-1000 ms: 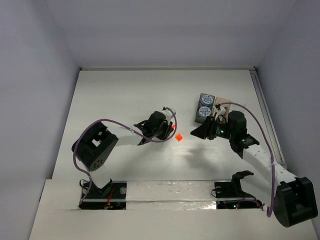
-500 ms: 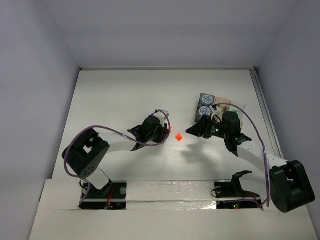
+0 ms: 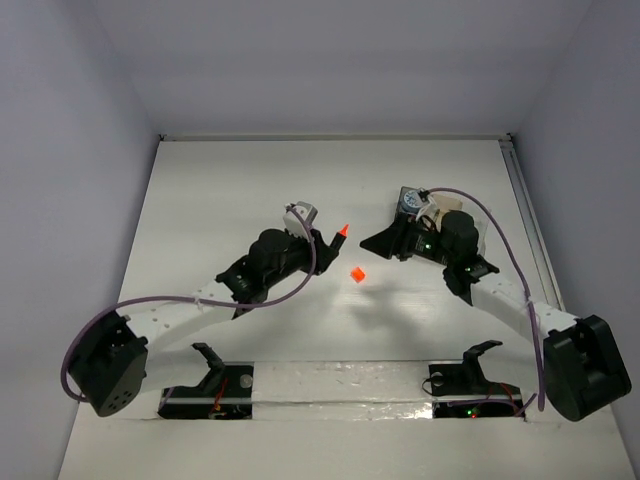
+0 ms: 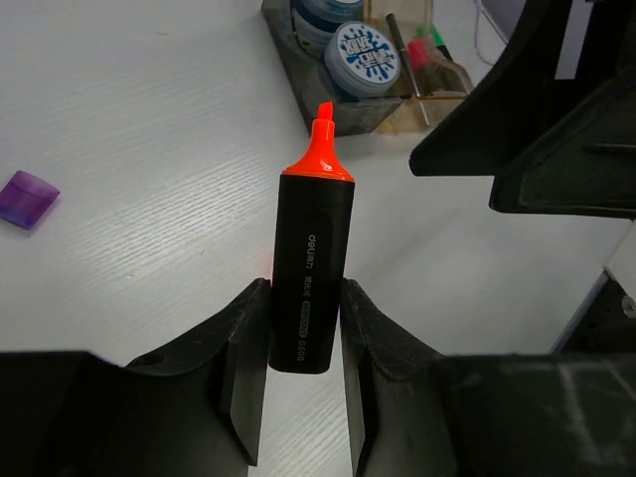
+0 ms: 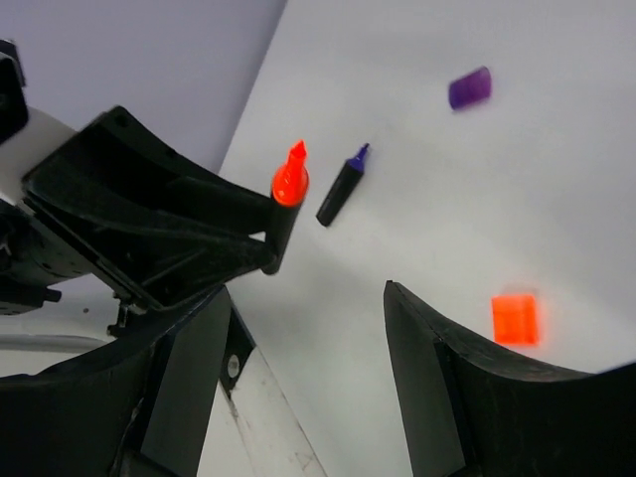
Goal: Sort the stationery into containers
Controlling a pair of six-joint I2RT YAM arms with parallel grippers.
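Left gripper [image 4: 301, 298] shifted, clamping one orange highlighter [image 4: 311, 248], right gripper [image 5: 303, 308] wider, empty, one orange cap [image 3: 357, 272] loose

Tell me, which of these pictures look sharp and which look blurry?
Top view: soft, even light, only faint shadows on the table. Left wrist: orange highlighter crisp, lettering readable. Right wrist: orange cap slightly soft, right claw dark and featureless.
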